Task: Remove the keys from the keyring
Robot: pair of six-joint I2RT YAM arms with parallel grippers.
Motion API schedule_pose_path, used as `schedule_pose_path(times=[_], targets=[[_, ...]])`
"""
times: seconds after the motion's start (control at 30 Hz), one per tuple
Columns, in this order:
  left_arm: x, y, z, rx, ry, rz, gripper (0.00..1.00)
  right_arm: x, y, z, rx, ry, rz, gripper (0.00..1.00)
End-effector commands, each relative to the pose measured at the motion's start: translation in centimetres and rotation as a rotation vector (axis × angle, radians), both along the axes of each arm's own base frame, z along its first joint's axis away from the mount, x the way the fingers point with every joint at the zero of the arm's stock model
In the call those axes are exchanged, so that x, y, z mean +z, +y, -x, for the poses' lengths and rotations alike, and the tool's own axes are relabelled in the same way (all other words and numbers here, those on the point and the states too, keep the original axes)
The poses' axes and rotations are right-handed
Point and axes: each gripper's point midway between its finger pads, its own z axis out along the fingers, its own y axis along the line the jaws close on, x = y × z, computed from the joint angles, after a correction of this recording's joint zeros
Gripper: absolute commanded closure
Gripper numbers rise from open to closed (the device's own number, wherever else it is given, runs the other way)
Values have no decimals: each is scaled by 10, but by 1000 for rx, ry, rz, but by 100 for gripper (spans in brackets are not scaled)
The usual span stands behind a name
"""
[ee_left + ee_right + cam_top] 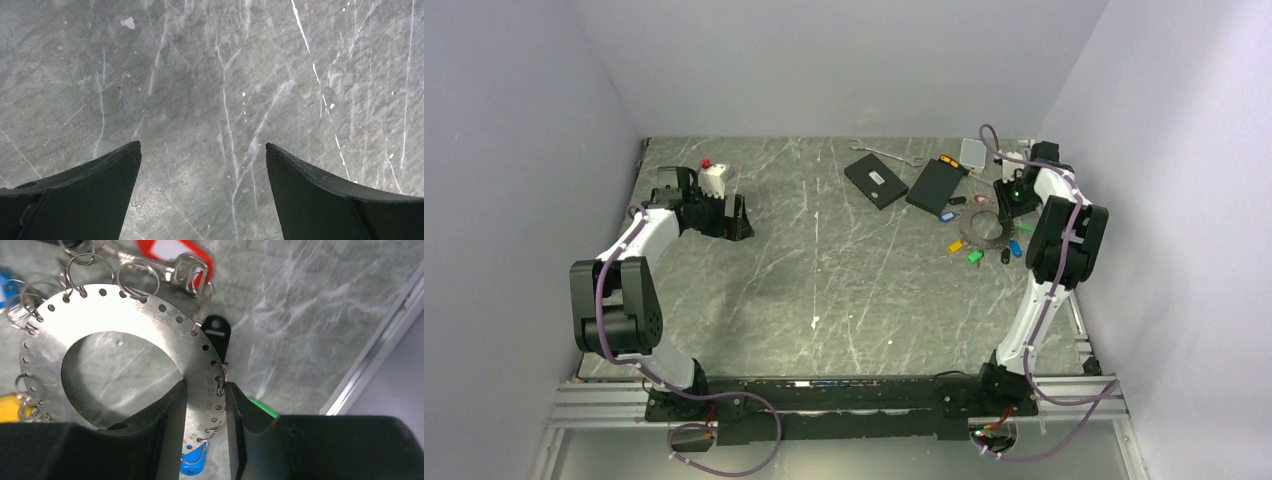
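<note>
The flat, silver, hole-rimmed metal keyring (150,320) is lying on the grey marbled worktop (310,315) at the far right. Small wire loops (137,280) are tying red, black, blue, green and yellow plastic-headed keys (216,332) to its rim. The right gripper (206,390) is clenching the ring's band edgewise, one finger inside the hole and one outside. Only the right wrist view is showing the stamped numbers. The left gripper (202,150) is hanging released, well apart.
</note>
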Motion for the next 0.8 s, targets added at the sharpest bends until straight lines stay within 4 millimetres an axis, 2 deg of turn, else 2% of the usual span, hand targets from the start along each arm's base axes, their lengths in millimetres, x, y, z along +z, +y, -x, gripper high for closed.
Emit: schedule_pose_path(times=[0.0, 0.17, 0.43, 0.63, 0.77], targets=[[30, -3, -5, -17, -85, 16, 1, 63, 2, 2, 44, -134, 46, 82], [34, -7, -4, -32, -90, 34, 1, 83, 18, 17, 72, -165, -2, 85], [50, -24, 3, -97, -94, 127, 1, 110, 68, 39, 166, -203, -107, 86], [78, -45, 12, -181, -91, 249, 1, 145, 123, 52, 263, -257, -136, 86], [103, -62, 19, -244, -70, 355, 1, 163, 170, 63, 350, -284, -163, 86]])
